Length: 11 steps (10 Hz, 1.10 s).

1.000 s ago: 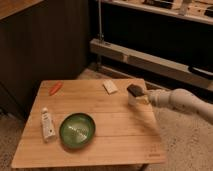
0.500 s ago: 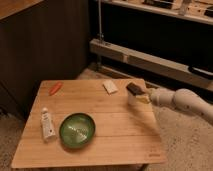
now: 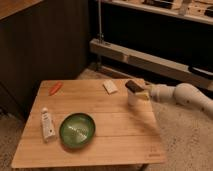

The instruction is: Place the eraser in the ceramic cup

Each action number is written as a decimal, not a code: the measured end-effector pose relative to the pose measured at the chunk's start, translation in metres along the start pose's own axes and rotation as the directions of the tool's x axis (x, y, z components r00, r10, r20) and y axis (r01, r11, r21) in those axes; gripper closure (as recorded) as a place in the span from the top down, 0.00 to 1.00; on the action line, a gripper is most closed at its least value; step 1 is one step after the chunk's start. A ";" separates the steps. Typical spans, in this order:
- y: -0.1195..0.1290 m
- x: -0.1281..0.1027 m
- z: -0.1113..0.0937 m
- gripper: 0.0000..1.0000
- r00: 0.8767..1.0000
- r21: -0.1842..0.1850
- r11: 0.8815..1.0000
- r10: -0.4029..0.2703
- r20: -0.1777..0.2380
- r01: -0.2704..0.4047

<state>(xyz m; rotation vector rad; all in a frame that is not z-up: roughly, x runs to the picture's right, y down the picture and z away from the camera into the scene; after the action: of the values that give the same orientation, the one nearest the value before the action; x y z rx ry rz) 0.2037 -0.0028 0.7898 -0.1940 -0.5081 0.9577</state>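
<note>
- Gripper (image 3: pixel 146 93) at the far right edge of the wooden table (image 3: pixel 117 137), arm reaching in from the right, clamped on the eraser's tan end.
- Eraser (image 3: pixel 133 86) tilted, dark face up, held just above the mouth of the ceramic cup (image 3: pixel 134 99).
- Pale flat piece (image 3: pixel 110 86) just left of the cup.
- Green bowl (image 3: pixel 77 130) and white tube (image 3: pixel 46 124) near left; orange object (image 3: pixel 55 88) far left.

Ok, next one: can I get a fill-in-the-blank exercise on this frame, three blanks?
1. The gripper, at the eraser, is on an arm that reaches from the picture's ____ edge.
2. The eraser is directly ____ the ceramic cup.
3. The bowl beside the tube is ____.
Missing words: right; above; green.
</note>
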 end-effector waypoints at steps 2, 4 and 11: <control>-0.011 -0.002 -0.004 0.00 1.000 0.001 1.000 0.012 -0.014 -0.012; -0.017 -0.006 -0.001 0.00 0.999 -0.016 0.999 0.038 -0.003 -0.039; -0.033 0.002 0.021 0.00 0.998 -0.081 0.996 0.042 0.049 -0.037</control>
<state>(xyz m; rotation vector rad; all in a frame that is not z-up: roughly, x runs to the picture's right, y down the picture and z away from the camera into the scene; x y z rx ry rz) 0.2180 -0.0209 0.8209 -0.2531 -0.5916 0.9836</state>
